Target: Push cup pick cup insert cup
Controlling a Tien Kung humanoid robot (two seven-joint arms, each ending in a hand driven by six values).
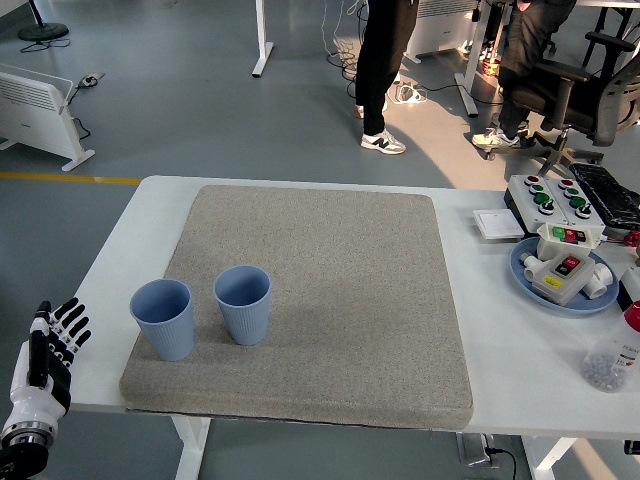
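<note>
Two blue ribbed cups stand upright on the grey mat (330,290) near its front left corner. The left cup (163,318) and the right cup (243,303) are a small gap apart. My left hand (50,350) is at the picture's lower left, beside the table's near left edge, below and left of the left cup. Its fingers are spread and hold nothing. My right hand is out of view.
A blue plate (565,275) with a control box is at the right of the table. A button panel (555,200), a white pad (497,224) and a clear bottle (612,355) are also there. People and an office chair (580,80) are beyond the table.
</note>
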